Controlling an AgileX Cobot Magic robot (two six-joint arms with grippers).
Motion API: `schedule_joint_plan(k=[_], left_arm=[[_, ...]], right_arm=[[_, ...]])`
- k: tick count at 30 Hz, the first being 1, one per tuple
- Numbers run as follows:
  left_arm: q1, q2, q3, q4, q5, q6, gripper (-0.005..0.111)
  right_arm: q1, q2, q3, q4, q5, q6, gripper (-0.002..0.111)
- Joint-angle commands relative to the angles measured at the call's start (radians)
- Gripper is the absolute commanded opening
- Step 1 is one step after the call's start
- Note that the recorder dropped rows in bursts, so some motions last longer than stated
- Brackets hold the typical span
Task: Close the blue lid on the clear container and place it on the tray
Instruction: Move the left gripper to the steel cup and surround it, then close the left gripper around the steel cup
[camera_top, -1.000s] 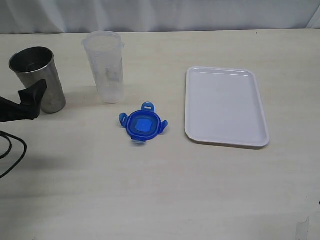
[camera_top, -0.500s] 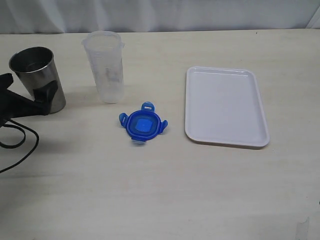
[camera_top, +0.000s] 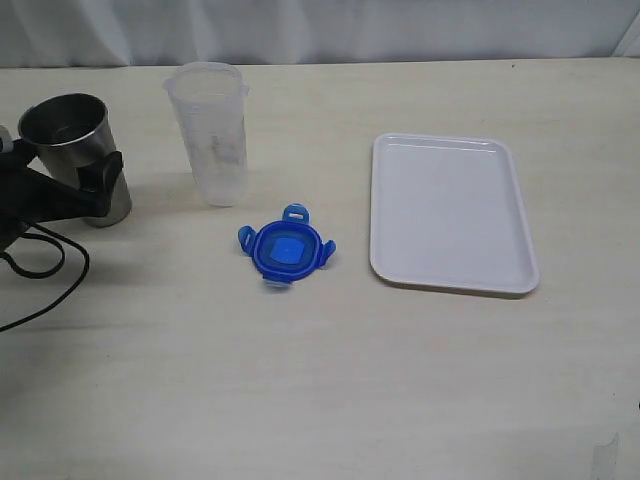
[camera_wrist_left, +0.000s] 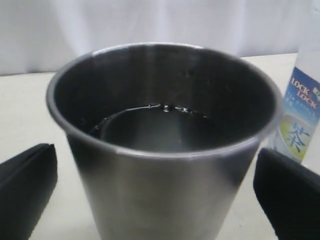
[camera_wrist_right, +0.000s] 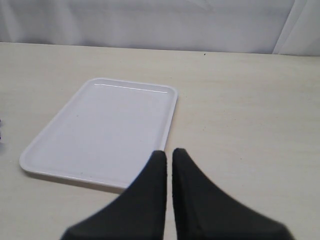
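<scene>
The blue lid (camera_top: 286, 247) lies flat on the table, between the clear container (camera_top: 208, 133) and the white tray (camera_top: 450, 212). The container stands upright and uncovered; its printed label shows at the edge of the left wrist view (camera_wrist_left: 302, 115). My left gripper (camera_top: 72, 180) is open at the far left, its fingers (camera_wrist_left: 25, 185) standing on either side of a grey metal cup (camera_top: 78, 150) without touching it. My right gripper (camera_wrist_right: 168, 156) is shut on nothing, hovering near a corner of the tray (camera_wrist_right: 100, 130); it is out of the exterior view.
The metal cup (camera_wrist_left: 165, 150) stands just left of the clear container and holds some liquid. A black cable (camera_top: 45, 270) loops on the table below the left arm. A white curtain backs the far table edge.
The left gripper has moved right and forward from the table's left edge until its open fingers straddle the metal cup. Lid, container and tray have not moved.
</scene>
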Motion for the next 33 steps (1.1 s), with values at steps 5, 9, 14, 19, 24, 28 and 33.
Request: schedule_joint_plan(k=[5, 9, 14, 19, 24, 28, 33], left_arm=[[-0.001, 0.047, -0.048, 0.002, -0.012, -0.024, 0.104], [-0.001, 0.048, -0.059, 0.009, -0.012, -0.029, 0.104], [-0.001, 0.048, -0.067, 0.029, -0.012, -0.029, 0.104], [-0.001, 0.048, -0.078, 0.031, -0.012, -0.033, 0.104], [-0.001, 0.048, -0.083, 0.031, -0.012, -0.040, 0.104], [-0.001, 0.048, -0.083, 0.031, -0.012, -0.042, 0.104], [-0.001, 0.048, -0.083, 0.031, -0.012, -0.045, 0.104]], right_arm=[[0.002, -0.004, 0.002, 0.002, -0.011, 0.002, 0.004], [0.002, -0.004, 0.002, 0.002, -0.011, 0.002, 0.004], [0.002, -0.004, 0.002, 0.002, -0.011, 0.002, 0.004], [0.002, -0.004, 0.002, 0.002, -0.011, 0.002, 0.004], [0.002, -0.004, 0.002, 0.002, -0.011, 0.002, 0.004], [0.002, -0.004, 0.002, 0.002, -0.011, 0.002, 0.004], [0.002, -0.004, 0.002, 0.002, -0.011, 0.002, 0.004]])
